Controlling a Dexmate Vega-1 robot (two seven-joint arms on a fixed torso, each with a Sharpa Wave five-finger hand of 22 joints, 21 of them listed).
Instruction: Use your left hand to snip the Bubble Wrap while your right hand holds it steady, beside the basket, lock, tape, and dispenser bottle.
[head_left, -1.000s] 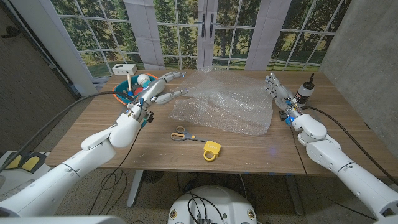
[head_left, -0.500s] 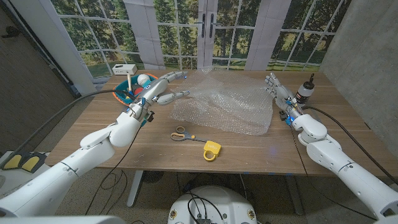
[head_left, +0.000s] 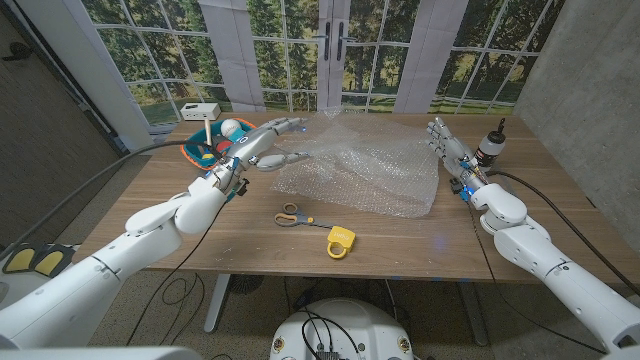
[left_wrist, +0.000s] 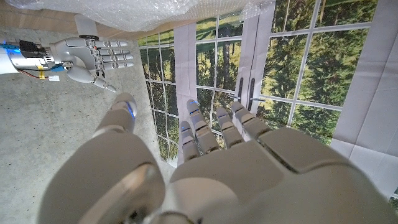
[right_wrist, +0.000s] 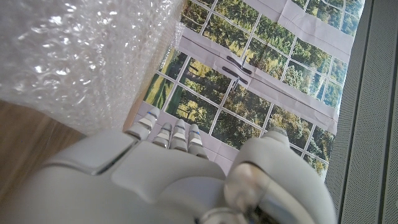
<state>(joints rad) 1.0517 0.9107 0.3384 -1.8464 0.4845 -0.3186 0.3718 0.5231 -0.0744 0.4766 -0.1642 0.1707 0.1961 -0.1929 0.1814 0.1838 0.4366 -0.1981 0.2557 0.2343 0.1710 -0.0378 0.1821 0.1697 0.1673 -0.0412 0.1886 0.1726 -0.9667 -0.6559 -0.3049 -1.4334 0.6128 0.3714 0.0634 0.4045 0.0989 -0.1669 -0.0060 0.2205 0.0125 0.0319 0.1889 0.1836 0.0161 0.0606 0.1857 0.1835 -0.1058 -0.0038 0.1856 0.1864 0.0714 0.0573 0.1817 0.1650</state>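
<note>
From my seat the table (head_left: 250, 240) carries everything, and the Bubble Wrap (head_left: 365, 175) is the biggest thing on it: a loose, rumpled sheet spread across the middle toward the far side. Nothing pins it. My right hand (head_left: 447, 148) stands just beside its right edge with fingers straight and apart, holding nothing. If I cut before that hand presses down, I expect the sheet to slide or bunch.

My left hand (head_left: 262, 143) hovers over the wrap's left corner, fingers spread, empty too. It is well away from the scissors (head_left: 291, 215), which lie on the near side of the sheet, beside the yellow lock (head_left: 341, 241).

2 risks worry me most. Sweeping the left arm back toward the scissors could drag the wrap's corner or brush the basket (head_left: 203, 151) beside its wrist. And the scissors lie flat on the wood, so I judge the handles hard to get fingers into; a poor pinch may just push them into the lock. The dispenser bottle (head_left: 491, 144) near my right wrist could tip if I swing wide.
</note>
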